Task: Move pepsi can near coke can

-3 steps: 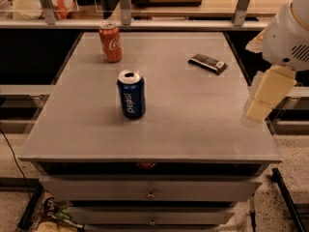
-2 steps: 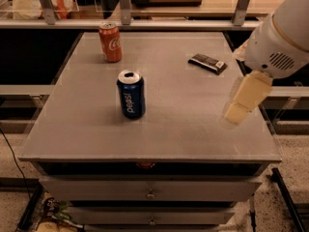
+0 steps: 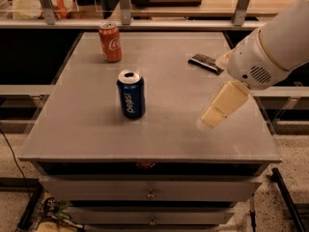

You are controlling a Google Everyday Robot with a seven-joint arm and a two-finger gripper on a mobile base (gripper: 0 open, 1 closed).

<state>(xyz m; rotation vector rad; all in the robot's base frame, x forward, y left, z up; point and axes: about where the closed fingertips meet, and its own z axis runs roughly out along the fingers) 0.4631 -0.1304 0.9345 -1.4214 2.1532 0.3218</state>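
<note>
The pepsi can [image 3: 131,94] is dark blue with white lettering and a silver top. It stands upright near the middle of the grey table [image 3: 87,129]. The coke can [image 3: 110,42] is orange-red with white script and stands upright at the far left of the table, well behind the pepsi can. My gripper [image 3: 212,117] is cream-coloured and hangs from the white arm [image 3: 270,47] over the right side of the table. It is to the right of the pepsi can, apart from it, and holds nothing.
A flat dark packet [image 3: 206,63] lies at the far right of the table, behind the gripper. Drawers [image 3: 149,192] sit under the table's front edge. A railing and shelf [image 3: 169,4] run behind the table.
The arm and gripper have moved left and towards the front of the table, closer to the pepsi can. Both cans have stayed put.
</note>
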